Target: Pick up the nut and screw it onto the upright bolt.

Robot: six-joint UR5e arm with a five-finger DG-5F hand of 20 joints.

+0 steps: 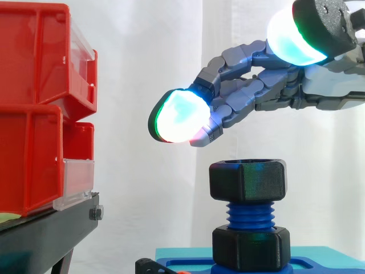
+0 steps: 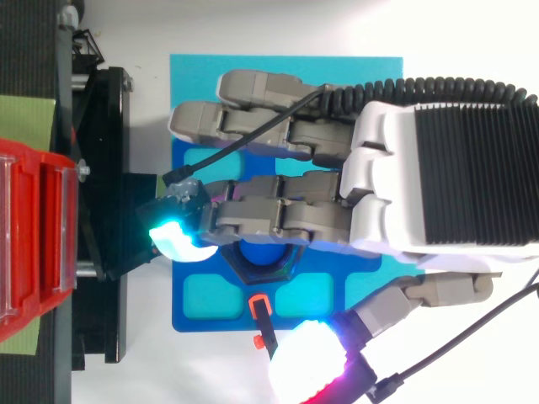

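Your robot hand [image 1: 274, 94] hangs above the nut [image 1: 247, 180] with a clear gap beneath it. Its fingers are loosely extended toward the red bins [image 1: 34, 114], the thumb is spread wide, and it holds nothing. The nut sits at the top of the upright bolt [image 1: 249, 216]. Bare blue threads show between it and a black collar [image 1: 251, 246] at the bolt's foot. You cannot tell how many threads the nut has caught, so treat it as barely seated.

The main risk is a bad descent. The leading fingertip pad [image 1: 179, 117] reaches well past the nut. If you come straight down, the undersides of the fingers probably land on the nut's top face, not on its flanks. That would press it crooked and could cross-thread it.

The second risk is an uneven close. The thumb pad [image 2: 307, 362] stands well off to one side, so one pad would likely touch first. It could shove the nut sideways, or drag the blue base [image 2: 219, 325] across the teal mat [image 2: 202, 84] if the base is not fixed.

Thick rounded pads may also slip on the hexagon's flat faces, so the hand would turn and the nut would not.

Pulling upward on a threaded nut could lift the whole base.

Watch your turning sweep too. From above, that fingertip is already at the edge of the black stand [image 2: 109, 168], so a wide rotation could strike it.
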